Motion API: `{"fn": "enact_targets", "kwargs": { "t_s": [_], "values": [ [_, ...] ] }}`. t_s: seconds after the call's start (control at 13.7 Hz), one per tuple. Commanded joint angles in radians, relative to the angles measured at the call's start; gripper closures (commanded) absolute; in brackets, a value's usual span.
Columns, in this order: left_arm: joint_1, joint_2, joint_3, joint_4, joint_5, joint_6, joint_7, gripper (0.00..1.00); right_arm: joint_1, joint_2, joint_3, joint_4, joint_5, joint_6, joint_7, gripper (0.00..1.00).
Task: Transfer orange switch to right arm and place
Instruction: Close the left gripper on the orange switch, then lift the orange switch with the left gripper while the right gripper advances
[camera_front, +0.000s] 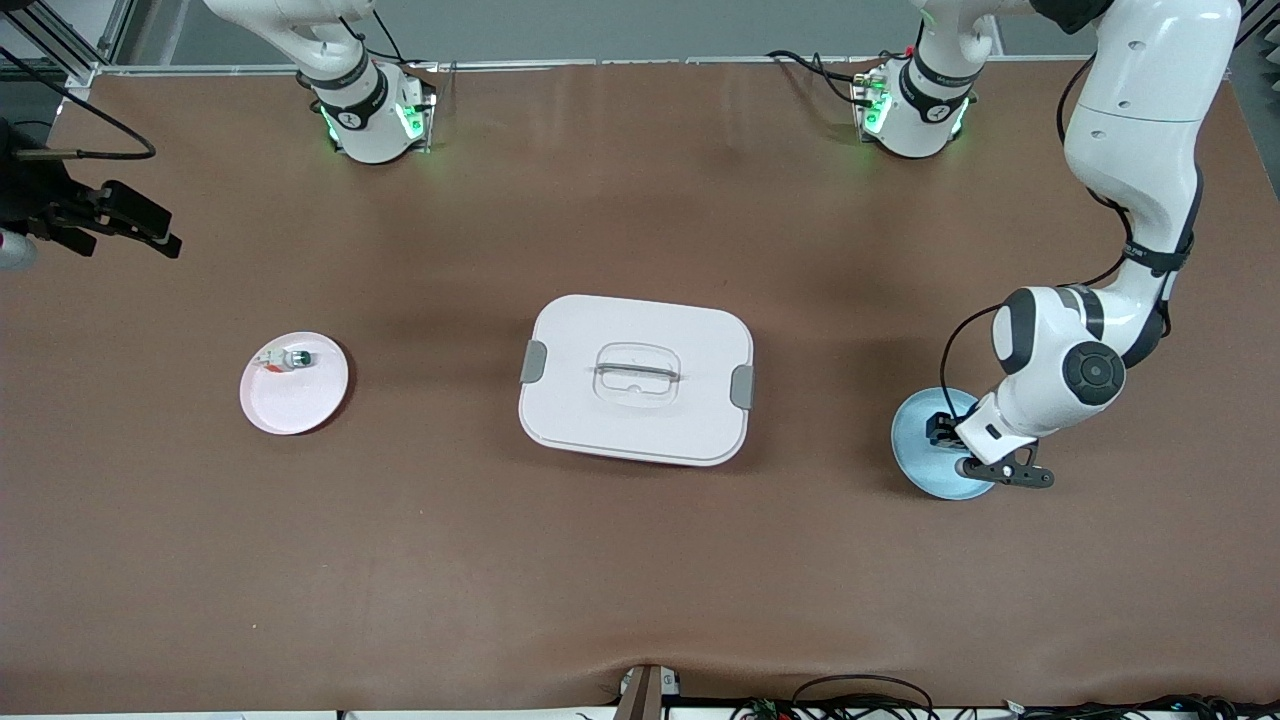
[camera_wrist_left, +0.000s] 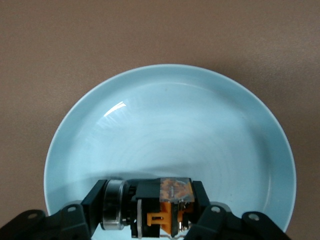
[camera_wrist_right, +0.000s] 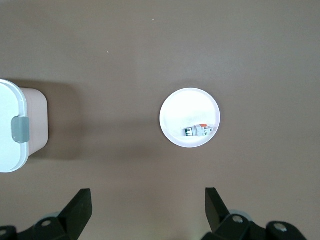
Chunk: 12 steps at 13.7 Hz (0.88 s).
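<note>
The orange switch (camera_wrist_left: 170, 202), a small black block with an orange body and a metal ring at one end, sits between the fingers of my left gripper (camera_wrist_left: 148, 202). That gripper is shut on it, low over the pale blue plate (camera_wrist_left: 165, 125). In the front view the left gripper (camera_front: 940, 428) is down at the blue plate (camera_front: 915, 458) toward the left arm's end of the table. My right gripper (camera_wrist_right: 148, 200) hangs open and holds nothing. It waits high over the right arm's end of the table (camera_front: 150, 228).
A white lidded box (camera_front: 636, 380) with grey clips stands mid-table. A pinkish-white plate (camera_front: 295, 400) lies toward the right arm's end, with a small white, green and red piece (camera_front: 285, 360) on it. The right wrist view shows this plate (camera_wrist_right: 190, 107) and piece (camera_wrist_right: 197, 131) below.
</note>
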Motion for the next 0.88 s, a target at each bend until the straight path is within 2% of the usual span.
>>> {"fn": "enact_targets", "kwargs": {
  "t_s": [0.0,0.51,0.8],
  "values": [
    [0.006,-0.007,-0.002,-0.007,0.017,0.015,0.002,0.72,-0.034,-0.012,0.014,-0.004,0.005,-0.006,-0.001,0.0],
    [0.007,-0.051,-0.003,-0.006,0.016,0.0,0.0,0.71,-0.075,0.006,0.014,0.001,0.021,-0.02,0.014,0.0],
    [0.019,-0.123,-0.003,0.008,0.003,-0.138,0.005,0.71,-0.102,0.039,0.014,0.004,0.04,-0.021,0.011,0.0]
  ]
}}
